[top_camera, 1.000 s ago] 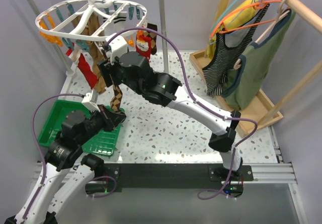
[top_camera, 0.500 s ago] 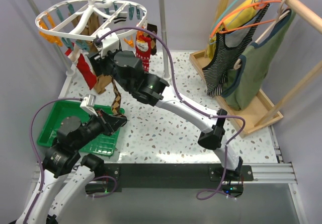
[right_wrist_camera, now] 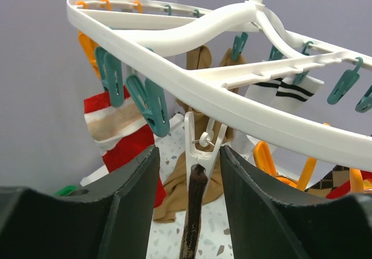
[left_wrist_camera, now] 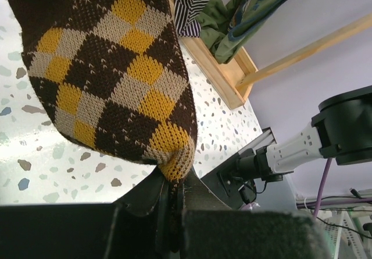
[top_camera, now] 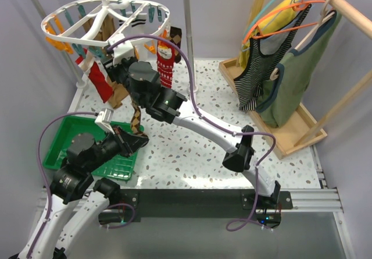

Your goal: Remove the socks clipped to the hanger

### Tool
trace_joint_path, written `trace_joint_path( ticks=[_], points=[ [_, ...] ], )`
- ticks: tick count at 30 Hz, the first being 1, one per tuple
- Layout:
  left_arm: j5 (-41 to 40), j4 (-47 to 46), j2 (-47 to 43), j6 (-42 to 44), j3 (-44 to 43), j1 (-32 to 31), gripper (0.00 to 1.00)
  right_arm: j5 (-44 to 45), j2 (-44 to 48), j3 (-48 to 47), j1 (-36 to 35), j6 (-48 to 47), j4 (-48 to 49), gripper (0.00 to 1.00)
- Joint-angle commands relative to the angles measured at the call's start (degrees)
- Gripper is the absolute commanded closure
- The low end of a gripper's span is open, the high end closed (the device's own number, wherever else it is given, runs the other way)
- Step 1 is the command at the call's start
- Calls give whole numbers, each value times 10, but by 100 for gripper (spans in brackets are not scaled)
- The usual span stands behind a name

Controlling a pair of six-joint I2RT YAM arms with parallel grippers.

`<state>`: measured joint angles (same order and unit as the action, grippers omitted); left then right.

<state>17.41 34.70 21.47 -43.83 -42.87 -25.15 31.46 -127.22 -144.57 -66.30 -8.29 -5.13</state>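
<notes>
Tension on the argyle sock [left_wrist_camera: 110, 78] looks like the reason for this two-armed arrangement. The left claw [left_wrist_camera: 171, 212] is well above the bench [top_camera: 192, 148], closed tight on the sock's toe, with the knit bunched into the narrow slot between its fingers. Holding it there should keep the sock from dropping loose once it is freed, and the green tray [top_camera: 64, 134] lies just beside that arm, a likely place to put it.

The sock's dark cuff hangs from a white clip [right_wrist_camera: 200, 145] under the hanger [right_wrist_camera: 192, 23]. The right claw [right_wrist_camera: 187, 154] is raised to that clip with its fingers spread wide, one on each side of it and gripping nothing. From the wrist view I cannot tell whether the pads touch the clip's handles or stand just clear of them. My judgement is that the next move is a squeeze on those handles to open the clip.

Other socks hang clipped around the ring: a red sock [right_wrist_camera: 125, 148] to the left, a tan sock [right_wrist_camera: 180, 186] behind the clip, and white striped socks [right_wrist_camera: 290, 90] to the right. Most of the task remains.
</notes>
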Motion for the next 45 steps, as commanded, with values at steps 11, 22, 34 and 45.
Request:
trace_joint_path(
  ticks=[11, 22, 34, 45],
  points=[
    [14, -16, -2, 17, 10, 2, 100, 24, -21, -47, 19, 2, 64, 82],
    [-22, 36, -20, 6, 14, 2, 100, 16, -16, -34, 25, 36, 23, 100],
    [-172, 131, -14, -57, -34, 3, 100, -6, 29, 19, 25, 96, -10, 100],
    [-417, 237, 133, -26, -195, 2, 100, -13, 49, 29, 24, 105, -59, 100]
  ],
)
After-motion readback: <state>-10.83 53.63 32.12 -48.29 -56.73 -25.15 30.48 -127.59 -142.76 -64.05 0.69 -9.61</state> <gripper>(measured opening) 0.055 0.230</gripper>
